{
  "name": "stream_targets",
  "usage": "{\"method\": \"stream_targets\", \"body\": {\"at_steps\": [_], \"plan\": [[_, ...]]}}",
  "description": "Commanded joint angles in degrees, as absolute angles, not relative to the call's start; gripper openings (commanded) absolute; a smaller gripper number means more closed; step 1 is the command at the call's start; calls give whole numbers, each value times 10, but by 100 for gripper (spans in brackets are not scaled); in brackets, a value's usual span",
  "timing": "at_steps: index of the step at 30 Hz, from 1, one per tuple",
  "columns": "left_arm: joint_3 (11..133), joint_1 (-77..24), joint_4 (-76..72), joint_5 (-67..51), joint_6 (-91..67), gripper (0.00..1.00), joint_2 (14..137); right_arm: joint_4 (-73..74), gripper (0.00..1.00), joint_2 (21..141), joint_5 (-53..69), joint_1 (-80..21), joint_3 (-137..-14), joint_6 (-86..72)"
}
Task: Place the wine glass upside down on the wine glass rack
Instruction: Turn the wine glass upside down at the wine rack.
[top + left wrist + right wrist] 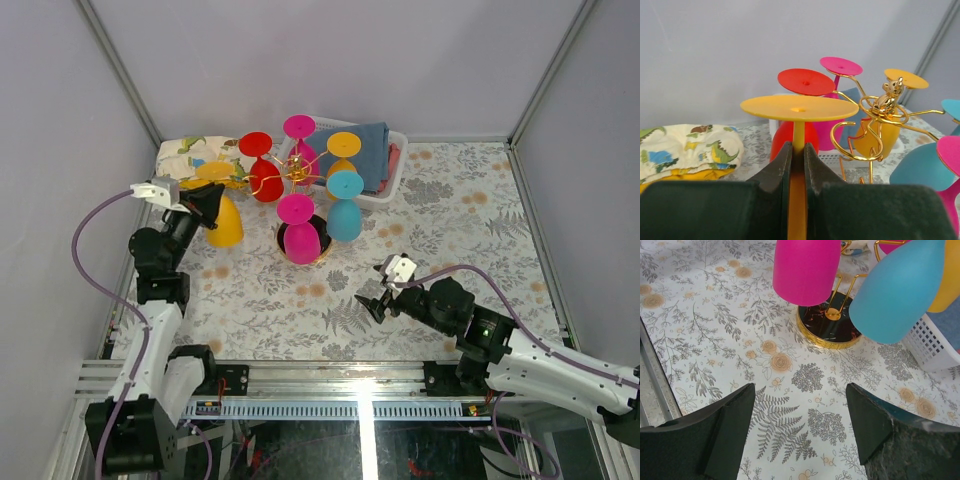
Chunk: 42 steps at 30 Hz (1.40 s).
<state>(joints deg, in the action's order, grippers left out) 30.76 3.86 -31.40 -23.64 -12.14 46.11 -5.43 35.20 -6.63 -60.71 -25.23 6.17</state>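
Left fingers (777,172) grip the yellow glass (800,107), right fingers (725,425) hang open; its foot could knock the red glass (805,81) off the rack (889,97).

Light is bright, even and diffuse, seemingly from overhead; shadows on the desk (460,290) are faint. A white glare streak crosses the front rail (320,378). The gold rack (888,97) glints. The left tool (798,150) looks soft up close, while the right wrist view's floral desk is sharp.
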Motion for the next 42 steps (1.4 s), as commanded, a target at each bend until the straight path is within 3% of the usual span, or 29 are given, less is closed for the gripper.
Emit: {"method": "stream_targets", "body": {"at_steps": [1, 10, 16, 25, 33, 42], "plan": [[290, 74, -519, -365, -206, 0, 514, -62, 80, 354, -73, -609, -282, 43], [297, 80, -705, -483, -268, 0, 633, -74, 84, 382, -59, -609, -280, 28], [305, 80, -715, -492, -258, 0, 665, -71, 93, 377, -71, -608, -275, 25], [311, 80, -758, -510, -266, 0, 711, -65, 95, 376, -76, -608, -268, 20], [340, 75, -888, -555, -361, 0, 791, -71, 96, 387, -79, -608, -267, 19], [378, 39, -904, -572, -372, 0, 845, -70, 99, 387, -82, -609, -262, 12]]}}
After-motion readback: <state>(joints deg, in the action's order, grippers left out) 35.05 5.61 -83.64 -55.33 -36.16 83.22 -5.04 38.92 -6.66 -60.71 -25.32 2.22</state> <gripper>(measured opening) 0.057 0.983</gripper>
